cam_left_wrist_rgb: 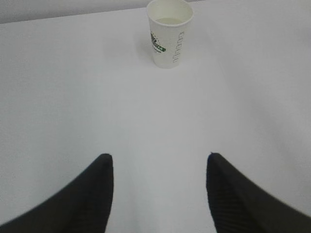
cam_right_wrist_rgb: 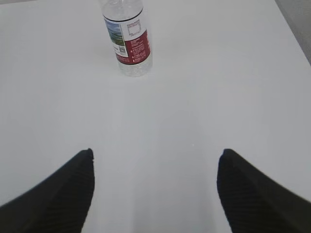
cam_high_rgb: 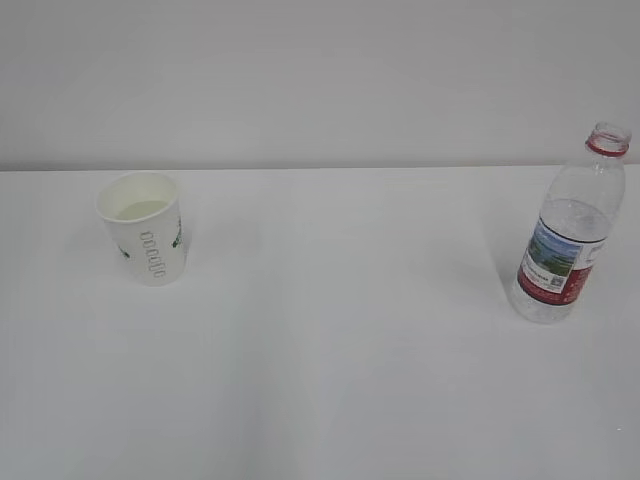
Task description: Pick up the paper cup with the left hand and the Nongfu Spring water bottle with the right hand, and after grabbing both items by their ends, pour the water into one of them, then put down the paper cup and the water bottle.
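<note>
Tabletop [cam_high_rgb: 330,380], white and bare, carries both things upright and well apart. Left gripper [cam_left_wrist_rgb: 159,162] stands open and empty, its two black fingers [cam_left_wrist_rgb: 92,194] spread; the paper cup [cam_left_wrist_rgb: 169,33] sits well ahead of it, pale water [cam_left_wrist_rgb: 169,21] pooled inside. Right gripper [cam_right_wrist_rgb: 155,158] is wide open, holding nothing; the Nongfu Spring water bottle [cam_right_wrist_rgb: 129,41] stands well ahead, slightly left, capless in the exterior view.

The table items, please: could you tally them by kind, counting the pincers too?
Paper cup: 1
Water bottle: 1
Pincers: 2, the left pincer and the right pincer
Total: 4
</note>
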Controlling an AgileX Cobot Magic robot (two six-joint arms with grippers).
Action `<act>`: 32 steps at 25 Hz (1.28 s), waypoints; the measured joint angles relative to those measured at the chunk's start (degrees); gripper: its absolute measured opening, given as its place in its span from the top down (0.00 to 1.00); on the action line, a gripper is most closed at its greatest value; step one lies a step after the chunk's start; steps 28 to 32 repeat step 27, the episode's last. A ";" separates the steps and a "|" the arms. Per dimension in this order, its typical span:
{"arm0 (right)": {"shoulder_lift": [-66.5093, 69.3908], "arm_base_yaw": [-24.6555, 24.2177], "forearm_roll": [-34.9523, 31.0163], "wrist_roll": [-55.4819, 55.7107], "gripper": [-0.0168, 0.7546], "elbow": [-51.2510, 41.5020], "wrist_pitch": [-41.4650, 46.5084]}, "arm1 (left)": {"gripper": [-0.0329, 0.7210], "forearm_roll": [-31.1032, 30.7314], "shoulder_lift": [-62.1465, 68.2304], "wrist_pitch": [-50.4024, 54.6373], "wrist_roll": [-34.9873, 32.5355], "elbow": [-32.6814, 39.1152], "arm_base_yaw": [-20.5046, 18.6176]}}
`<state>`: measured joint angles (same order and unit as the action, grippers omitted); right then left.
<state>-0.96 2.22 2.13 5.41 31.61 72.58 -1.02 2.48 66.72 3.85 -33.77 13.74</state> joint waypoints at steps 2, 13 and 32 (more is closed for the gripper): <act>0.00 0.00 -0.12 0.00 0.21 -0.63 -0.82 | 0.37 -0.27 0.00 0.12 -0.03 0.00 0.00; 0.00 0.00 -0.12 -0.08 0.21 -2.82 -5.94 | 0.40 -0.74 0.00 -1.17 -0.16 1.83 0.00; 0.00 0.00 -0.12 -0.08 0.21 -2.92 -6.27 | 0.42 -0.74 0.00 -2.99 -0.37 3.66 0.00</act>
